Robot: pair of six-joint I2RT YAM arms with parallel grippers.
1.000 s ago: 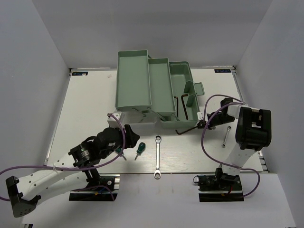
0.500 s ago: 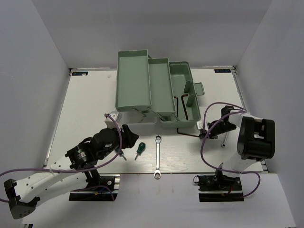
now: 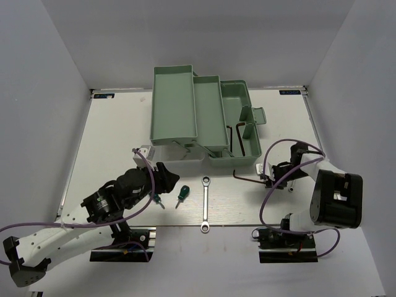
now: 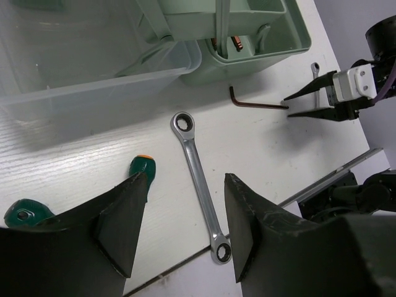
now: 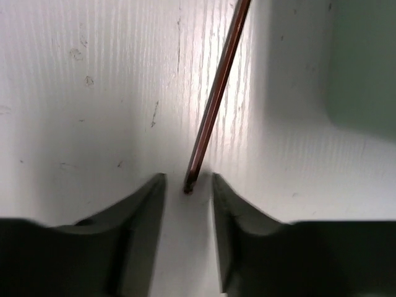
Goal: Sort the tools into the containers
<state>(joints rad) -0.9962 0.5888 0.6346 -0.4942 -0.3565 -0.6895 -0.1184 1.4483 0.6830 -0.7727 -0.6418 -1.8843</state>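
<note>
A thin dark hex key lies flat on the table in front of the pale green toolbox. My right gripper is open, low over the table, with the key's end between its fingers and a gap on each side. Two more hex keys lie in the toolbox base. The silver wrench and one green screwdriver lie at the near middle. My left gripper hovers open above them, and a second screwdriver lies at its left.
A thin silver rod tool lies right of the hex key, partly behind my right arm. A translucent open bin rests on the table in front of the trays. The table's near edge runs just below the wrench.
My right gripper has brought the hex key away from the toolbox front across the table and opened, letting it go. The left arm has shifted slightly.
</note>
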